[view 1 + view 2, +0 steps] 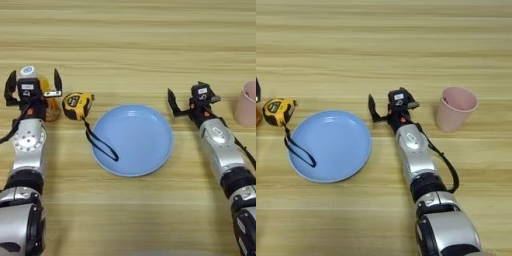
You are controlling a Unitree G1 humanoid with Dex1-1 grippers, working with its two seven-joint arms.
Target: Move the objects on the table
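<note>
Counting one cup [455, 108], plate [132, 140], bottle [44, 95], tape [76, 105]

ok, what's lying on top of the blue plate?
Only the tape measure's black strap loops over the plate's left rim; the body sits on the table. Under the plate: hidden.

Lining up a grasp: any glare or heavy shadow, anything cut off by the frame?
Left eye view: even light, no harsh glare, only a thin shadow under the plate; cup cropped at the right edge, bottle partly hidden by the left gripper. Right eye view: cup whole, bottle nearly out at left.
</note>
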